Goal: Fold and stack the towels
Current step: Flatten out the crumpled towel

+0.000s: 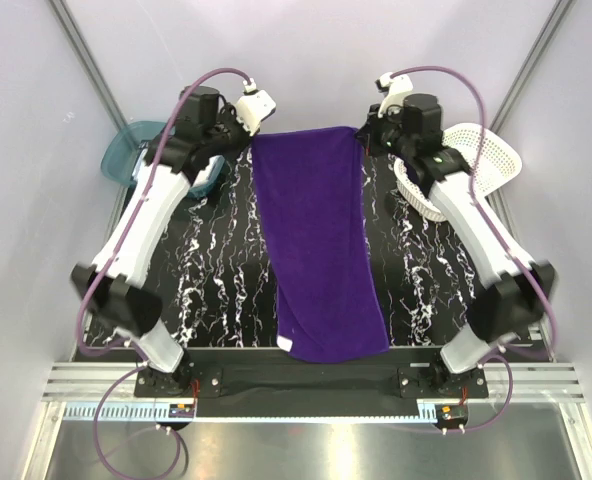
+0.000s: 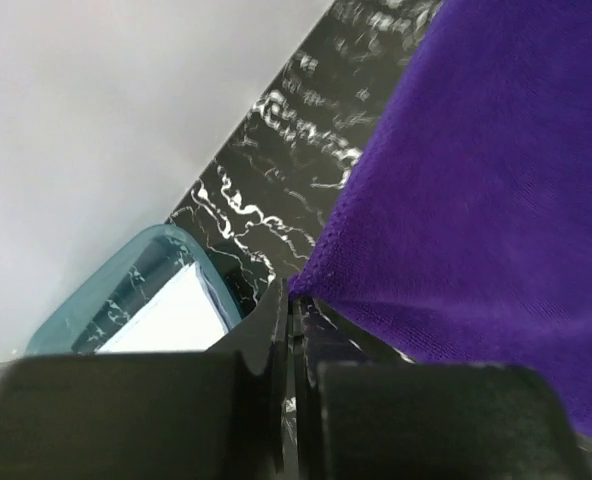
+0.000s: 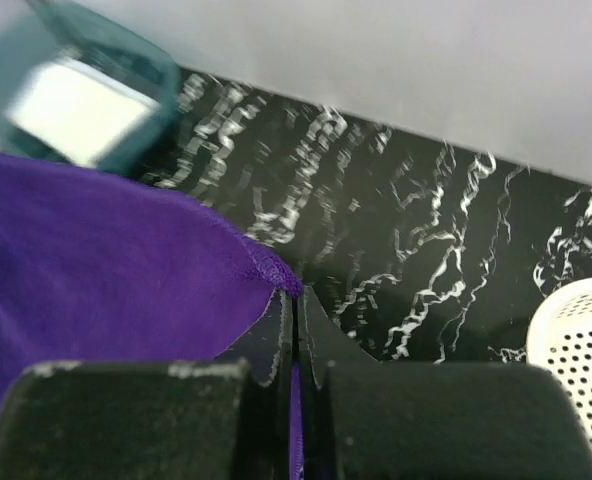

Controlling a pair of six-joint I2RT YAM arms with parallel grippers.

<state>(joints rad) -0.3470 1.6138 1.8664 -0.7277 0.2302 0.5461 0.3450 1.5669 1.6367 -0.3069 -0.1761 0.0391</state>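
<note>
risk: corner slip. deep purple soft towel (image 1: 321, 240) lies lengthwise on the black marbled table (image 1: 216, 270). left gripper (image 1: 255, 133) and right gripper (image 1: 362, 135) each pinch a far corner, fingers pressed together on cloth. the bite looks shallow, so an uneven pull could free a corner and skew the fold. wrist views show this bite. only the top view shows the towel's near end reaching the table's near edge.
</note>
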